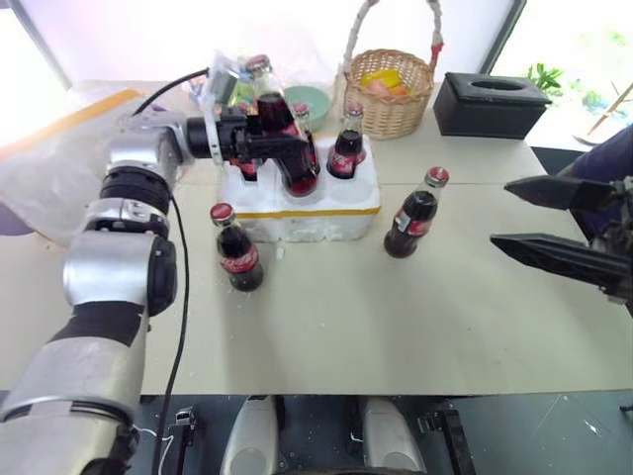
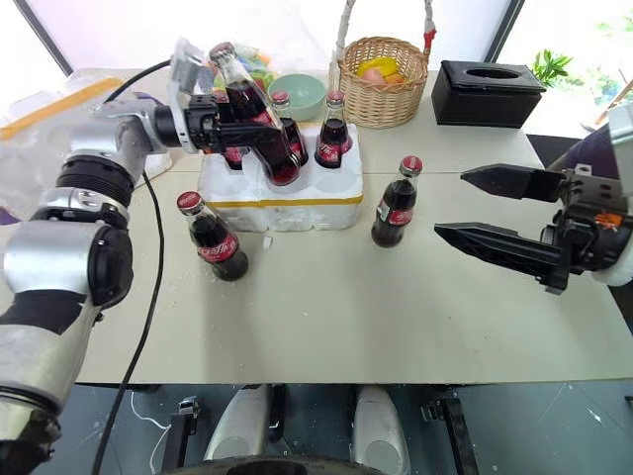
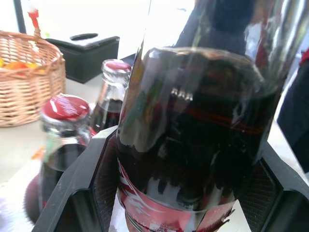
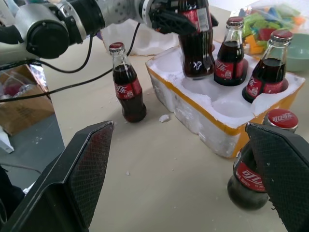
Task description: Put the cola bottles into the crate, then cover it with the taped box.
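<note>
Right wrist view: left gripper (image 4: 186, 19) grips cola bottle (image 4: 195, 46); right gripper (image 2: 495, 208) gapes; labels illegible.

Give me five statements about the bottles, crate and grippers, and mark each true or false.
1. The left gripper holds a cola bottle above the crate. True.
2. The right gripper grips a bottle. False: it is open and holds nothing.
3. Two cola bottles stand on the table outside the crate. True: one by its left corner, one on its right.
4. The held bottle is upright. False: it is tilted.
5. A wicker basket stands behind the crate. True.
</note>
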